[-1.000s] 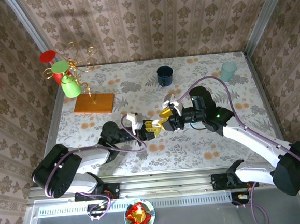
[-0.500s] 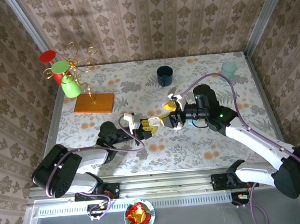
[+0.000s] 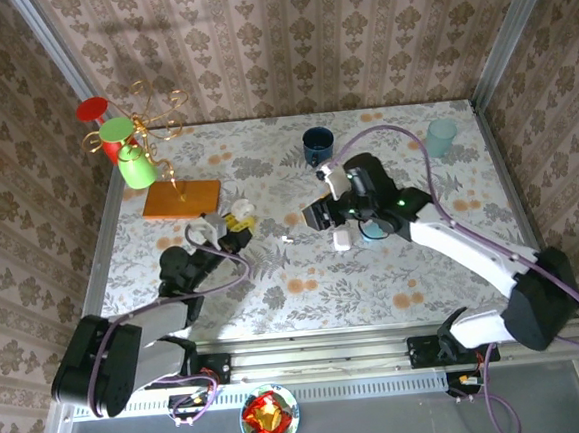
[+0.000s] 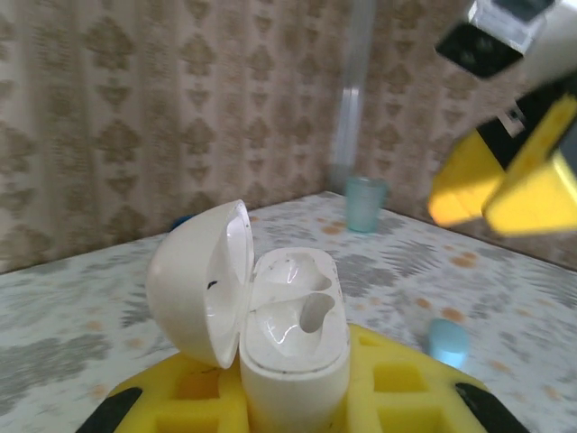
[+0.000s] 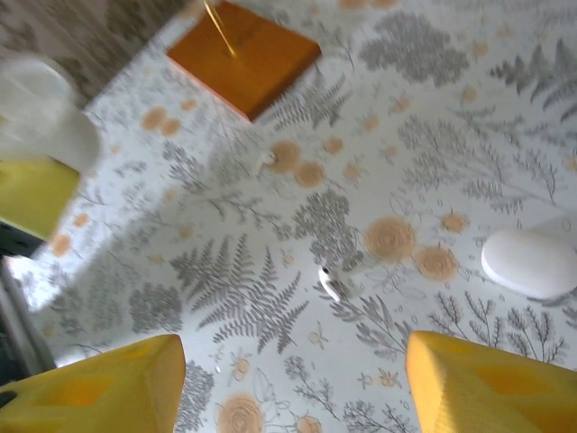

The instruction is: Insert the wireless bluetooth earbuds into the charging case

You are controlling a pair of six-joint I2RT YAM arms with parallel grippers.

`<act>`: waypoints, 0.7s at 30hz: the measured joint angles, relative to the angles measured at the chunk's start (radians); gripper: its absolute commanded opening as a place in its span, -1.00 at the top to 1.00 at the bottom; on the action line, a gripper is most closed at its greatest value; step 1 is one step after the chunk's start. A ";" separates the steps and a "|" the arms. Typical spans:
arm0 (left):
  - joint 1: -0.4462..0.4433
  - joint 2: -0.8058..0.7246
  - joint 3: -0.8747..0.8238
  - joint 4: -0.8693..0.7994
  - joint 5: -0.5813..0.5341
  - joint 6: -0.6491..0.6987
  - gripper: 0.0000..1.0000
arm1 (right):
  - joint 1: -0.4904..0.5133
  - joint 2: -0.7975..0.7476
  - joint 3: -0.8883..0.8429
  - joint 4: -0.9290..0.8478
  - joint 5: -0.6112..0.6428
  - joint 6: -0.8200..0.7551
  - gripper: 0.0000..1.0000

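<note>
White open charging case (image 4: 290, 338) sat clamped in the left tool (image 4: 293, 410); the spread right tool (image 5: 290, 383) likely had to descend onto a tiny white earbud (image 5: 332, 284) next.

The floral bench (image 3: 306, 295) carries an orange slab (image 3: 181, 200) at its back left, a dark blue mug (image 3: 317, 146) and a pale cup (image 3: 441, 136) along the far edge. A closed white case (image 3: 342, 239) lies mid-bench, with a tiny earbud (image 3: 286, 240) near it on the left.

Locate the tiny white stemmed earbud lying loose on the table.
Top view: the earbud lies on the floral tabletop near its centre, left of the closed white case.
</note>
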 measured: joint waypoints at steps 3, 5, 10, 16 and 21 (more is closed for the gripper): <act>0.016 -0.040 -0.011 -0.066 -0.078 0.024 1.00 | 0.028 0.140 0.109 -0.083 0.053 0.007 -0.23; 0.016 -0.073 -0.012 -0.124 -0.127 0.043 1.00 | 0.050 0.234 0.179 -0.135 0.088 0.010 -0.21; 0.017 -0.148 -0.013 -0.235 -0.200 0.087 1.00 | 0.100 0.444 0.350 -0.275 0.125 -0.024 -0.18; 0.016 -0.167 -0.023 -0.270 -0.211 0.105 1.00 | 0.134 0.669 0.592 -0.458 0.128 -0.125 -0.06; 0.016 -0.203 -0.057 -0.295 -0.254 0.106 1.00 | 0.151 0.816 0.775 -0.597 0.156 -0.176 0.12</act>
